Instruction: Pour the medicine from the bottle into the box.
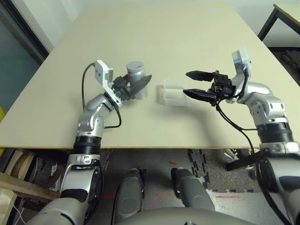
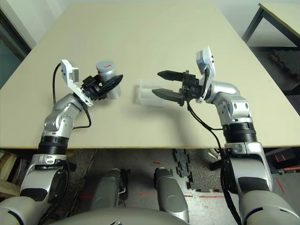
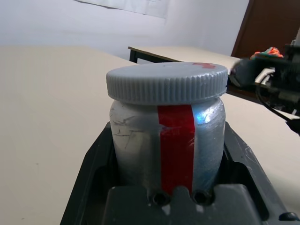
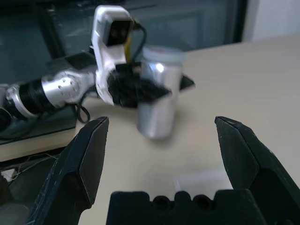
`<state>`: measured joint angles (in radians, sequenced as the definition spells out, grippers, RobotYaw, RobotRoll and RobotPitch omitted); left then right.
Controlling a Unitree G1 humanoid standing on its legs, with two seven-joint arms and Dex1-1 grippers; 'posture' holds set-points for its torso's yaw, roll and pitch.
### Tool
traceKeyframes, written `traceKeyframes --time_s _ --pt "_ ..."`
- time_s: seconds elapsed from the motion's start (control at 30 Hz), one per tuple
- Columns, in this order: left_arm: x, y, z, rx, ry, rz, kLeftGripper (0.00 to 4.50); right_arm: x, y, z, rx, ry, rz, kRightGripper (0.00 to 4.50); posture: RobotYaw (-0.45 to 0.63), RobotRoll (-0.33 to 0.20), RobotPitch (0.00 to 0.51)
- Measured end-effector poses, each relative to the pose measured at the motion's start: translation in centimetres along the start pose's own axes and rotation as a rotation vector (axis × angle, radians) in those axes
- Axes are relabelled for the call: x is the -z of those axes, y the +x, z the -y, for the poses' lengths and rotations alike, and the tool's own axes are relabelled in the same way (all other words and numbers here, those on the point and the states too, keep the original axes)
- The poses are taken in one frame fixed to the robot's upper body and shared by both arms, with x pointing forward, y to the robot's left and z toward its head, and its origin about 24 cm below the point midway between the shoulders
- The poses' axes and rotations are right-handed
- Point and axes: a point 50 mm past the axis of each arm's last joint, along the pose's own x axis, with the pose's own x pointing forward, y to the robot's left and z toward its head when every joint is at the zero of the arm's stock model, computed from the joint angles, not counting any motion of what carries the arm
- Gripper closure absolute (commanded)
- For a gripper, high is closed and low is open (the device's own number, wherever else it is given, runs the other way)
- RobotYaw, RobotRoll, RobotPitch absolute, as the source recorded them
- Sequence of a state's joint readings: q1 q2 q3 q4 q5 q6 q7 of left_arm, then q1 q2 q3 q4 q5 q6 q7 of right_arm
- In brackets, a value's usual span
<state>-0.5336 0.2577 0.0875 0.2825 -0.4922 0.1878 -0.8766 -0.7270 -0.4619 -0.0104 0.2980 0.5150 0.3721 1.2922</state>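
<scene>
Silver-grey, the bottle (image 1: 136, 78) sits upright in my clamped left gripper (image 1: 136, 86), cap (image 3: 167, 82) on, lifted left of the clear box (image 1: 176, 92). My right gripper (image 1: 199, 84) hangs spread wide just right of the box, empty. I'd bring those fingers squarely around the cap before twisting. The beige table (image 1: 154, 37) is bare except for the box; another table (image 1: 287, 11) stands far right.

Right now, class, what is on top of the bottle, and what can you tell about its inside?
A grey ridged cap sits on the bottle, which the left gripper holds upright. The cap and silver walls hide the inside, so no medicine can be seen.
</scene>
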Motion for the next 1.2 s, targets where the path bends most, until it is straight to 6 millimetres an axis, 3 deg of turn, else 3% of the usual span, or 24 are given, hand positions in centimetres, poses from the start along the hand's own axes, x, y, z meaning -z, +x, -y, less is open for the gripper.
traceKeyframes --time_s 0.4,0.73,1.2 --pt "0.8 0.8 1.1 0.086 0.031 -0.040 1.86 -0.6 3.7 0.6 -0.087 0.026 0.003 0.00 -0.09 0.000 0.125" --pt "1.2 1.0 1.5 0.114 0.041 -0.059 1.86 0.4 4.8 1.5 -0.050 0.036 -0.045 0.00 -0.09 0.000 0.133" --pt "1.6 1.2 1.9 0.132 0.054 -0.075 1.86 0.2 6.6 1.3 -0.079 0.036 -0.023 0.00 -0.08 0.000 0.139"
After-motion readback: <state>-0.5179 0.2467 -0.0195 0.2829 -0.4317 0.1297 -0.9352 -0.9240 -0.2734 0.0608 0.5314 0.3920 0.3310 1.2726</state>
